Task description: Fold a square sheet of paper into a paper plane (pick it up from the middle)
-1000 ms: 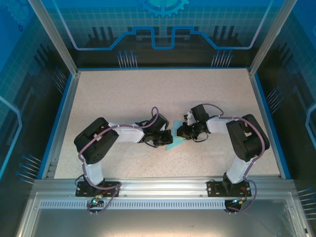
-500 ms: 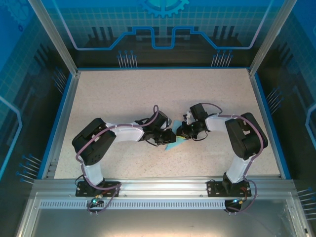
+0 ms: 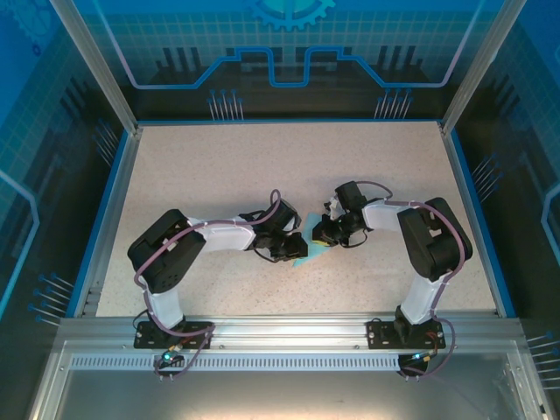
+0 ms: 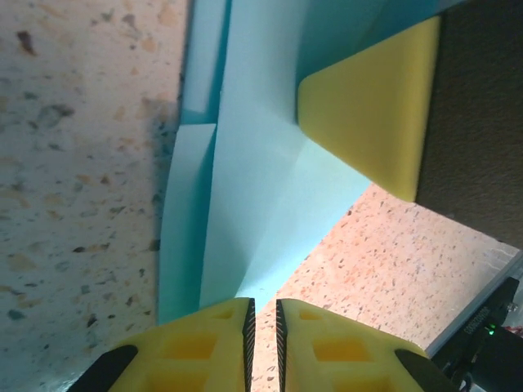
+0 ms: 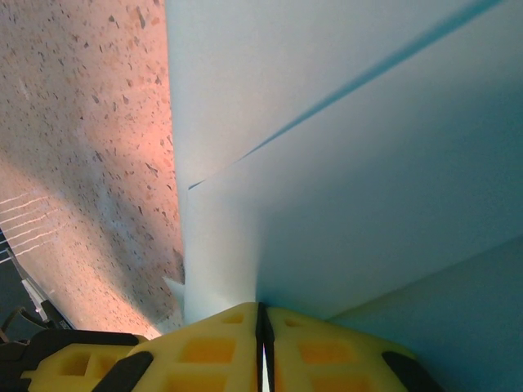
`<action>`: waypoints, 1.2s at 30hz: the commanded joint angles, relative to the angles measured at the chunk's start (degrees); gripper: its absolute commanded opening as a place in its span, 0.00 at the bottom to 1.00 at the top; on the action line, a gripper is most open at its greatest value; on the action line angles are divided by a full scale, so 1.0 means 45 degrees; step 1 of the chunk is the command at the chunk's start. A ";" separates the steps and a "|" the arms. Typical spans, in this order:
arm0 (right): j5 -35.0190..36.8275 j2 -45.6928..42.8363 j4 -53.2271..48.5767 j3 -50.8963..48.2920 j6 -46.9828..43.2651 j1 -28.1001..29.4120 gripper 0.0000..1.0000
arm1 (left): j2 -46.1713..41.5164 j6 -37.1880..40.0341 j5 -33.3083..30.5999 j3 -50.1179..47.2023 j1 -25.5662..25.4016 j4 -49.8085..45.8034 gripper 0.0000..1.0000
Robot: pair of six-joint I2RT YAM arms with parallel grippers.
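Nearest, the aluminium frame rail (image 3: pixel 280 337) carries the two arm bases, well short of the folded sheet of paper (image 3: pixel 304 257), and a small green light (image 3: pixel 166 359) glows below the left base. Both arms bend inward toward that paper, which lies on the speckled worktop (image 3: pixel 262 166) about midway across it.

The left pincer (image 3: pixel 296 248) sits at the paper's left side and the right pincer (image 3: pixel 317 234) just right of the paper and slightly farther back. The two pincers are close together.

The overhead view gives the paper as a small light-blue sliver between dark pincer bodies. The wrist cameras show its folds.

From the left wrist, the left pincer (image 4: pixel 262 304) has its yellow pads drawn to a thin slit, slightly open at the paper's lower tip. Beyond it, overlapping light-blue layers run away with a long crease. One yellow pad (image 4: pixel 368 106) of the right pincer rests on the paper's far right part.

From the right wrist, the right pincer (image 5: pixel 263 309) is pressed tight, with the paper entering the seam between its pads. Stacked layers with straight folded edges rise beyond, and bare worktop lies left of the paper.

Farthest from the paper, a blue rim bounds the worktop. The back wall (image 3: pixel 280 52) behind it bears a gear graphic and circuit-like lines.
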 commanded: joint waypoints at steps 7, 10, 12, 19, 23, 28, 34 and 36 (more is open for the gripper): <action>0.2161 0.1092 -0.1161 -0.0324 0.0107 0.0207 0.12 | 0.0276 0.0290 -0.0398 -0.0033 -0.0060 -0.0837 0.18; 0.2185 0.1125 -0.1157 -0.0333 0.0131 0.0208 0.12 | 0.0307 0.0297 -0.0456 -0.0086 -0.0056 -0.0924 0.17; 0.2219 0.1169 -0.1153 -0.0332 0.0129 0.0208 0.12 | 0.0295 0.0317 -0.0556 -0.0089 -0.0049 -0.1036 0.17; 0.2238 0.1236 -0.1190 -0.0319 0.0127 0.0208 0.12 | 0.0311 0.0324 -0.0805 -0.0128 -0.0061 -0.1250 0.16; 0.2267 0.1259 -0.1215 -0.0319 0.0111 0.0208 0.12 | 0.0330 0.0334 -0.0906 -0.0162 -0.0054 -0.1347 0.16; 0.2297 0.1331 -0.1217 -0.0319 0.0129 0.0208 0.12 | 0.0350 0.0261 -0.0926 -0.0269 -0.0073 -0.1382 0.16; 0.2314 0.1404 -0.1261 -0.0275 0.0113 0.0208 0.12 | 0.0282 0.0251 -0.0868 -0.0682 -0.0217 -0.1560 0.16; 0.2309 0.1438 -0.1256 -0.0275 0.0112 0.0209 0.12 | 0.0233 0.0270 -0.0868 -0.0908 -0.0241 -0.1668 0.15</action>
